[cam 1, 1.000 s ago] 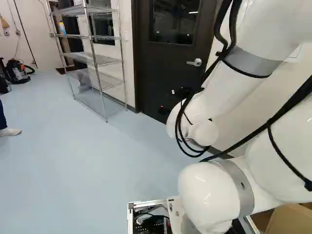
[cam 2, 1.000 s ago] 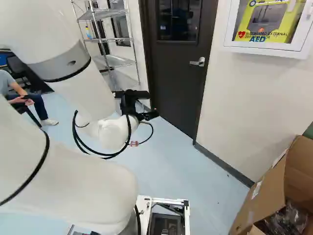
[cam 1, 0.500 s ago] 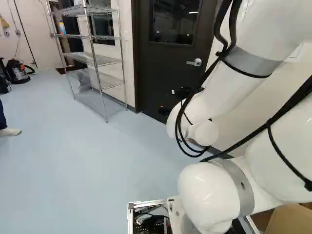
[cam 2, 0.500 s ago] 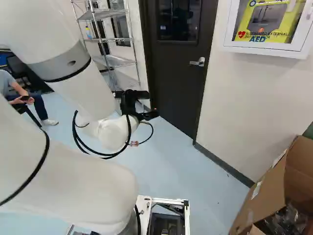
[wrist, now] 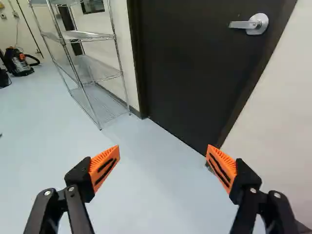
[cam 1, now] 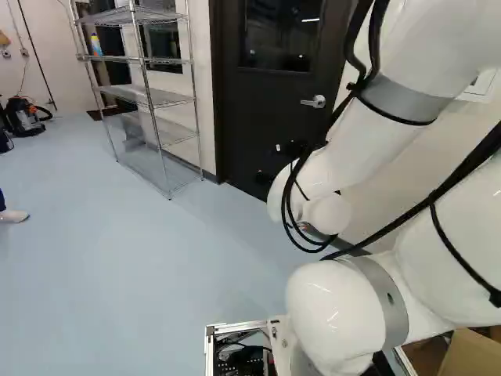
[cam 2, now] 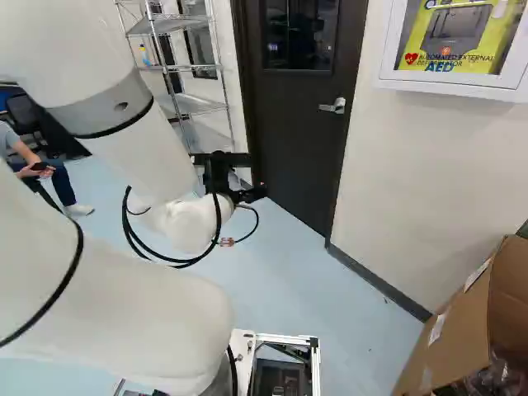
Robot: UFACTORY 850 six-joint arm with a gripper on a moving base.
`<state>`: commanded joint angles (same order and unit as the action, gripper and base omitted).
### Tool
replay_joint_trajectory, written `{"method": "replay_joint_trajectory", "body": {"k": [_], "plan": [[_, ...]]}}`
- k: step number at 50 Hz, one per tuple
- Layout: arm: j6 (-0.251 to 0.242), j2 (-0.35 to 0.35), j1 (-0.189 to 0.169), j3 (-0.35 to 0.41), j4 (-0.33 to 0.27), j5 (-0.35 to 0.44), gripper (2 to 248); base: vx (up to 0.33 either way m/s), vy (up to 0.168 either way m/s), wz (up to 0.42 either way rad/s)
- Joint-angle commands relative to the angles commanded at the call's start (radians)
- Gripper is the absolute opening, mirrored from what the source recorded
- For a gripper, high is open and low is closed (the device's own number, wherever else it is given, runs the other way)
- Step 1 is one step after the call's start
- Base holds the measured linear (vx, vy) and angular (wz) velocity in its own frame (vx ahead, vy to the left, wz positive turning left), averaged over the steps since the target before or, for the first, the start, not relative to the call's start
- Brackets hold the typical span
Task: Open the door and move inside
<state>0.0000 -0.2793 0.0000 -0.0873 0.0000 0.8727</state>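
Note:
The black gripper (cam 2: 235, 177) is held out in front of the dark door (cam 2: 301, 124) in the right base view. In the wrist view the gripper (wrist: 163, 168) stands open, its orange pads wide apart with nothing between them. The door (wrist: 195, 63) is shut in its frame, ahead of the fingers. Its silver lever handle (wrist: 251, 24) lies ahead and well beyond the fingertips, untouched. In the left base view the handle (cam 1: 315, 102) shows just beside the white arm.
A wire shelf (cam 1: 149, 98) stands against the wall beside the door. On the other side hangs a white AED cabinet (cam 2: 452, 78). An open cardboard box (cam 2: 454, 330) stands near the base at the right. A vacuum (cam 1: 26, 116) is farther off; a person sits at the left.
The base has moved slightly: shelf and vacuum have shifted a little left in the left base view, and the box sits lower in the right base view. The arm has held its pose.

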Motion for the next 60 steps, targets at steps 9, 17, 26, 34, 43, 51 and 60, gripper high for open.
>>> {"method": "replay_joint_trajectory", "body": {"k": [9, 17, 26, 34, 43, 51, 60], "plan": [[0.000, 0.000, 0.000, 0.000, 0.000, 0.000, 247, 0.161, 0.050, -0.024], [0.000, 0.000, 0.000, 0.000, 0.000, 0.000, 247, 0.176, 0.065, -0.021], [0.000, 0.000, 0.000, 0.000, 0.000, 0.000, 247, 0.182, 0.064, -0.025], [0.000, 0.000, 0.000, 0.000, 0.000, 0.000, 247, 0.177, 0.065, -0.025], [0.000, 0.000, 0.000, 0.000, 0.000, 0.000, 247, 0.182, 0.063, -0.028], [0.000, 0.000, 0.000, 0.000, 0.000, 0.000, 247, 0.181, 0.059, -0.029], [0.000, 0.000, 0.000, 0.000, 0.000, 0.000, 247, 0.149, 0.055, -0.075]]}}
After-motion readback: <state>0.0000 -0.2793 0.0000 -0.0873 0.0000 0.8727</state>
